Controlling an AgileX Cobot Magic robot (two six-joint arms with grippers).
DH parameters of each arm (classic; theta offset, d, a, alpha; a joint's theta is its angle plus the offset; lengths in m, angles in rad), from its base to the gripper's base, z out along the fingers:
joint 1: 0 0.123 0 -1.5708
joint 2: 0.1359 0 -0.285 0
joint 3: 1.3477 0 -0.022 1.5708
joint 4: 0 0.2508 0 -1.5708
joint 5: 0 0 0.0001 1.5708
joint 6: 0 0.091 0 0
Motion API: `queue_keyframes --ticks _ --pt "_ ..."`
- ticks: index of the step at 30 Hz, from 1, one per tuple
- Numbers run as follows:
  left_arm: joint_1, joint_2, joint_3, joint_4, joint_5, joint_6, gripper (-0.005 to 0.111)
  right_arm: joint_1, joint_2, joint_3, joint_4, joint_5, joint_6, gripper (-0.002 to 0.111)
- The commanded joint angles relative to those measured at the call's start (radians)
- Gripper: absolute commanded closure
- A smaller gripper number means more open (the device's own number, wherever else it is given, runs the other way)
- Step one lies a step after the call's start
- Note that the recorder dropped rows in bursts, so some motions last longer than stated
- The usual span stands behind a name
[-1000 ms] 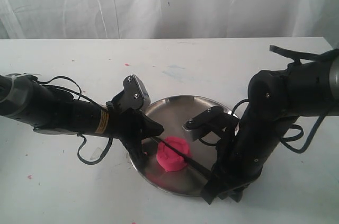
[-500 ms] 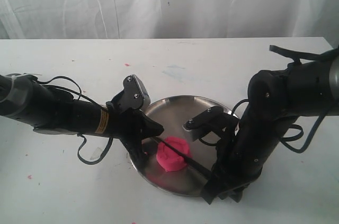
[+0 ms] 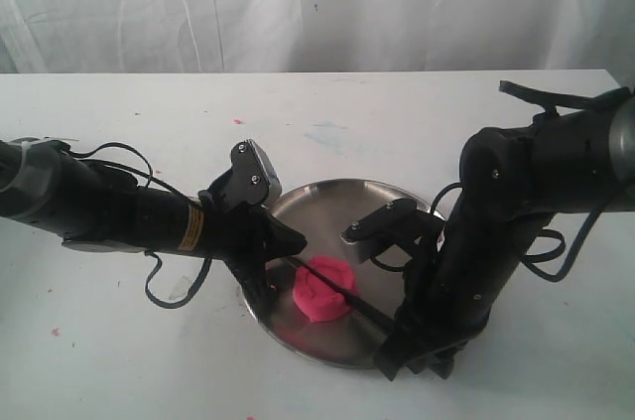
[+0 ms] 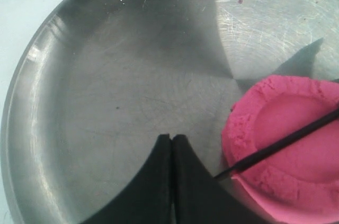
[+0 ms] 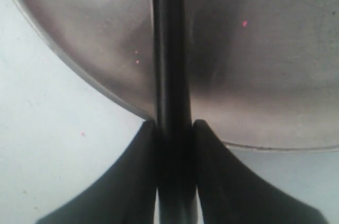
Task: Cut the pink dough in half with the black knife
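The dough (image 3: 321,292) sits in a steel plate (image 3: 387,202) on the white desk (image 3: 119,122). The right fingers (image 5: 173,128) clamp the knife (image 3: 342,293), whose blade lies across the dough. The left fingers (image 4: 172,144) are pressed together, empty, beside it.

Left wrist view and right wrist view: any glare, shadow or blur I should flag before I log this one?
Left wrist view: the steel plate shows bright glare at one side and a dark wedge of shadow across its middle; the pink dough is fairly sharp. Right wrist view: the black knife and the right hand holding it are soft and out of focus, and the plate is shadowed beside the knife.
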Motion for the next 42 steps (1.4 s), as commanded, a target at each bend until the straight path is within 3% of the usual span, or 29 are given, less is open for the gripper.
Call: queue_keyframes --ticks 1,20,31,42 --pt "-0.005 0.026 0.011 0.058 0.053 -0.008 0.107 0.002 0.013 -0.001 -0.010 -0.017 0.013 0.080" --pt "-0.005 0.026 0.011 0.058 0.053 -0.008 0.107 0.002 0.011 -0.004 -0.059 -0.033 0.077 0.077" --pt "-0.005 0.026 0.011 0.058 0.053 -0.008 0.107 0.002 0.011 -0.004 -0.053 -0.052 0.077 0.108" --pt "-0.005 0.026 0.011 0.058 0.053 -0.008 0.107 0.002 0.013 -0.002 -0.053 -0.058 0.077 0.108"
